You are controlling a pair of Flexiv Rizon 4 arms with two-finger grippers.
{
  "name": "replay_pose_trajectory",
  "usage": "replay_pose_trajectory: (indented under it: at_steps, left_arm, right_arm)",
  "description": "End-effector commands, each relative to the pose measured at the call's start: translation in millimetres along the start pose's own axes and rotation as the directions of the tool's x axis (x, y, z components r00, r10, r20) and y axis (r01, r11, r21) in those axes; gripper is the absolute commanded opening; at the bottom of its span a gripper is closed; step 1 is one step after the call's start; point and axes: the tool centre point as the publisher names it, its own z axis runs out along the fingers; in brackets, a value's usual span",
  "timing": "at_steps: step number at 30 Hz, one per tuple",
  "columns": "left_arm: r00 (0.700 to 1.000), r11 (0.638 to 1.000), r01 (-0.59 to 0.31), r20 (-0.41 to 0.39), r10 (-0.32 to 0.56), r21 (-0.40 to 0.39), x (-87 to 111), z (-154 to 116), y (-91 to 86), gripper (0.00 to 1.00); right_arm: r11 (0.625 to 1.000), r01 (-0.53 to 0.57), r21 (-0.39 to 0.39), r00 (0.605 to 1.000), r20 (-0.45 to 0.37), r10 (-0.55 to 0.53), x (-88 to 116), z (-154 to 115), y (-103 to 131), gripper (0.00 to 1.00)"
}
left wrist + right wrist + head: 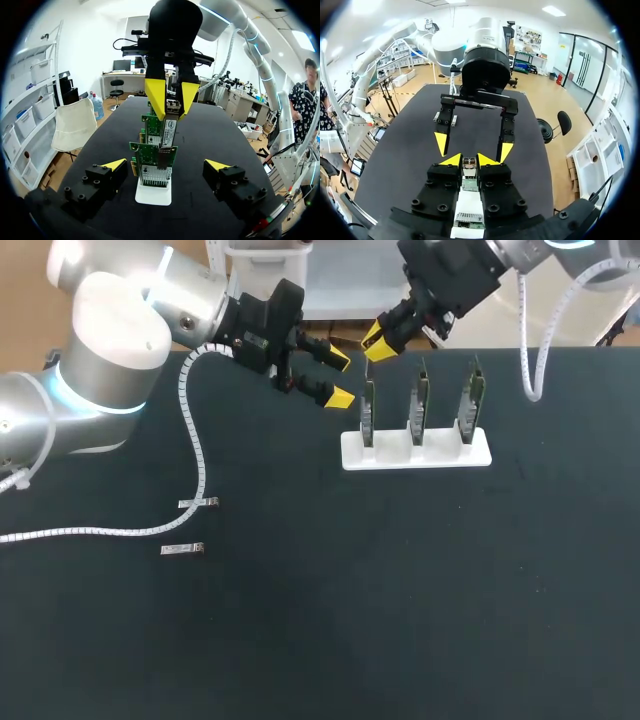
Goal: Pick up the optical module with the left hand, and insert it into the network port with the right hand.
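Observation:
A silver optical module (pixel 468 164) sits between the fingers of my right gripper (pixel 469 160), which is shut on it. From the left wrist view the module (pixel 168 131) hangs end-down just above the nearest of three green network cards (pixel 151 161). The cards stand upright in a white holder (pixel 416 451). In the head view my right gripper (pixel 380 340) is over the leftmost card (pixel 368 412). My left gripper (pixel 340 379) is open and holds nothing, a little to the left of that card; it (pixel 165 165) faces the row of cards end-on.
Two more small silver modules (pixel 198 503) (pixel 183 549) lie on the black table at the left, beside my left arm's white cable spiral (pixel 195 445). Another white cable (pixel 530 350) hangs from my right arm behind the holder.

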Motion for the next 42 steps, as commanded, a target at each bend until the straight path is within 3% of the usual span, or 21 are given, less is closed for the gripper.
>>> replay_pose_trajectory:
  at_steps: [1, 42]
  left_arm:
    - [1.0, 1.0, 0.002, -0.005, -0.002, 0.002, -1.1, 0.2, 0.9, 1.0]
    - [1.0, 1.0, 0.002, -0.005, -0.002, 0.002, -1.1, 0.2, 0.9, 1.0]
  right_arm:
    - [1.0, 0.005, -0.004, 1.0, -0.003, -0.005, -0.1, -1.9, -0.8, 0.0]
    - [1.0, 0.02, 0.006, 1.0, -0.011, -0.02, 1.0, -0.9, 1.8, 0.0]
